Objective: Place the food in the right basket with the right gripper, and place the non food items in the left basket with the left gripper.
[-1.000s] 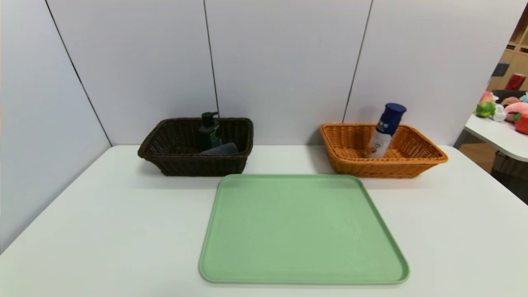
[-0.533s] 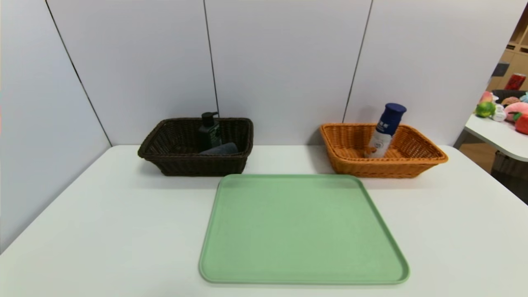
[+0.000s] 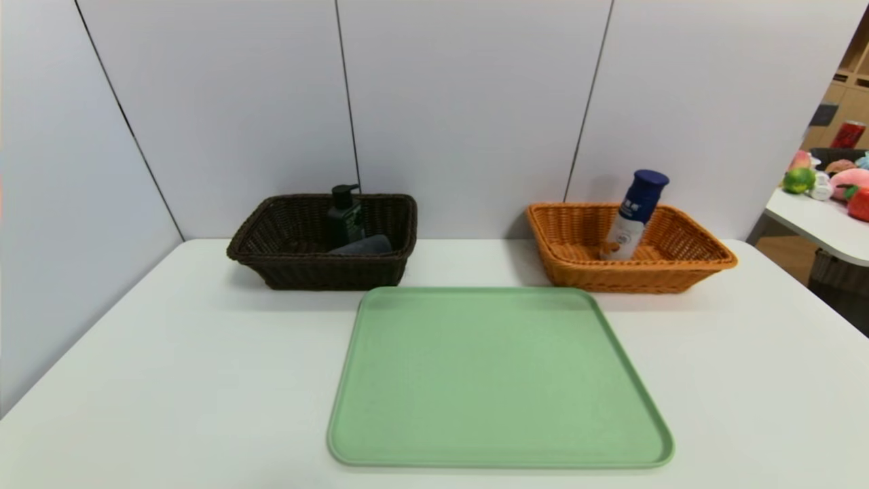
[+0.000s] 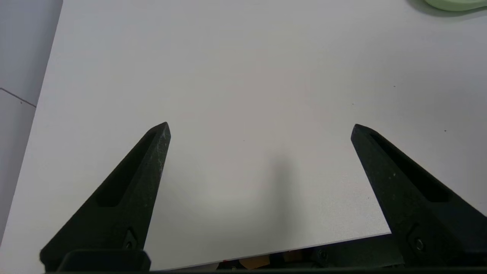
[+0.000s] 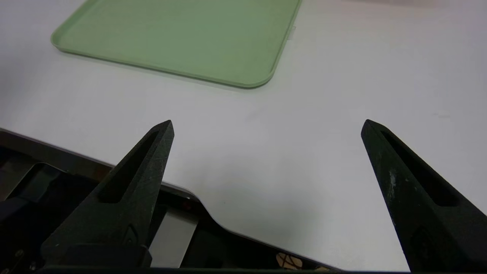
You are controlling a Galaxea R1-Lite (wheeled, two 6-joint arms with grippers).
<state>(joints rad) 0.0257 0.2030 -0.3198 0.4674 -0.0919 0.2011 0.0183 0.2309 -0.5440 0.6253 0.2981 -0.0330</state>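
The dark brown left basket holds a dark pump bottle and a grey item. In the orange right basket a white bottle with a blue cap leans, with a small orange item at its foot. The green tray lies bare on the white table. Neither arm shows in the head view. My left gripper hangs open over bare table near its front edge. My right gripper is open over the table's near edge, nothing between its fingers.
The tray's corner shows in the right wrist view and its edge in the left wrist view. Grey wall panels stand behind the baskets. A side table with toy fruit lies at the far right.
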